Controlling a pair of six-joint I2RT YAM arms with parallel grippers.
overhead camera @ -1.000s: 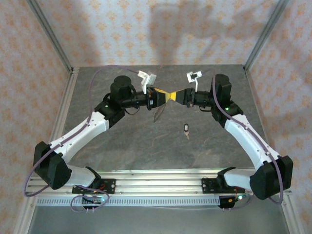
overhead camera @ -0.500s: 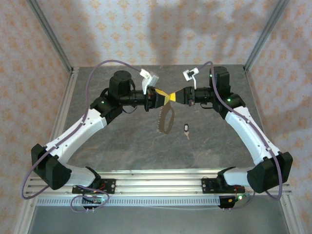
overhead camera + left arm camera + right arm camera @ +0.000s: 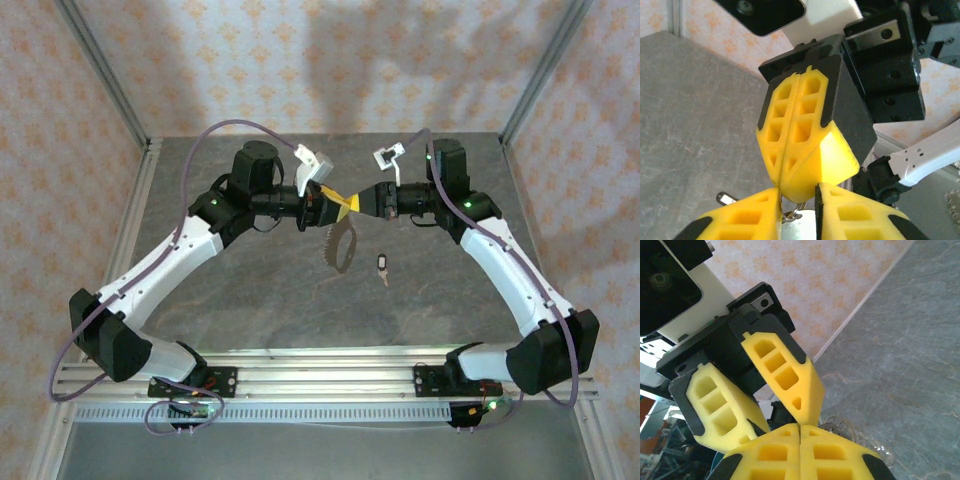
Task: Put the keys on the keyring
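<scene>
With the keyring (image 3: 340, 243) dangling at 6 o'clock below the right gripper, narrowly pinched, the slightly open, empty left gripper crowding in could knock it loose, while the key (image 3: 383, 264) lies unthreaded on the table (image 3: 250, 290) at 4 o'clock.

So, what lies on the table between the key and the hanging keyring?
Nothing. In the top view, the grey table between the key and the keyring is bare.

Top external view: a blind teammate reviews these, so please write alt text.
Two arms meet fingertip to fingertip above the grey table, the keyring dangling beneath their yellow fingers. The small dark key lies on the table nearby, toward the right arm.
</scene>
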